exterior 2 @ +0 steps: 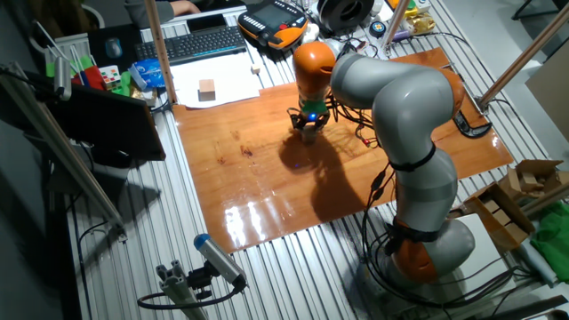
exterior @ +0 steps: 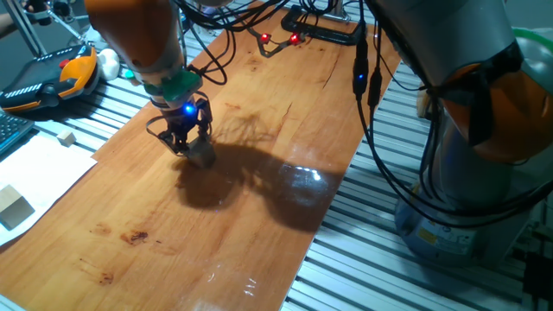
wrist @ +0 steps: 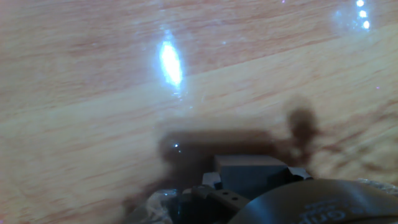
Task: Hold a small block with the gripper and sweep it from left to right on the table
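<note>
My black gripper (exterior: 192, 149), with its blue light and teal band, points down at the left part of the reddish-brown table (exterior: 259, 216). It is shut on the small block (exterior: 203, 155), which looks grey in the arm's shadow and rests on or just above the board. In the hand view the small block (wrist: 249, 169) sits between the fingers (wrist: 208, 182) against the wood grain. In the other fixed view the gripper (exterior 2: 308, 131) stands near the board's far side; the block can just be made out there, between the fingers.
A larger pale wooden block (exterior: 13, 207) and a tinier cube (exterior: 66, 138) lie on white paper left of the board. A teach pendant (exterior: 52, 78) lies at the far left, cables (exterior: 294, 34) at the far end. The arm's grey body (exterior: 467, 130) stands right of the board on the aluminium slats (exterior: 380, 259).
</note>
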Tool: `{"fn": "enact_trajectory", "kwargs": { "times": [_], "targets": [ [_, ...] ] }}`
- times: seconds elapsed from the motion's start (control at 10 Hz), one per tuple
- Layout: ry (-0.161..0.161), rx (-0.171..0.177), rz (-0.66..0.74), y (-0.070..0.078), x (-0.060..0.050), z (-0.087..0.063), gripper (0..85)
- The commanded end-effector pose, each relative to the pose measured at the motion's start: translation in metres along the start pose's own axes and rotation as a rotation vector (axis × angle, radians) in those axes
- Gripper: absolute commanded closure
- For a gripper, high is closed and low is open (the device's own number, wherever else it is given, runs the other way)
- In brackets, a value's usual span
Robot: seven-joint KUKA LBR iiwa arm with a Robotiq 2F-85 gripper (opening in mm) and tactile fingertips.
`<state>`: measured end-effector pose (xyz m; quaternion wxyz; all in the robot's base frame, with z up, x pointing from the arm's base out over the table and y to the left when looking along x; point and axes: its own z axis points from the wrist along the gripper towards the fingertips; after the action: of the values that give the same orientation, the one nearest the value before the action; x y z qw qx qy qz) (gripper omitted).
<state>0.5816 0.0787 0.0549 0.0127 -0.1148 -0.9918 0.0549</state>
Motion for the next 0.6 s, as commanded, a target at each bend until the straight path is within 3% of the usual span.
{"fn": "enact_trajectory", "kwargs": {
  "times": [0.0,0.5],
  "targets": [
    [-0.002,0.002,0.009,0.003,0.003,0.000,35.7],
    [-0.003,0.004,0.038,0.018,0.013,-0.001,35.3]
  ]
}}
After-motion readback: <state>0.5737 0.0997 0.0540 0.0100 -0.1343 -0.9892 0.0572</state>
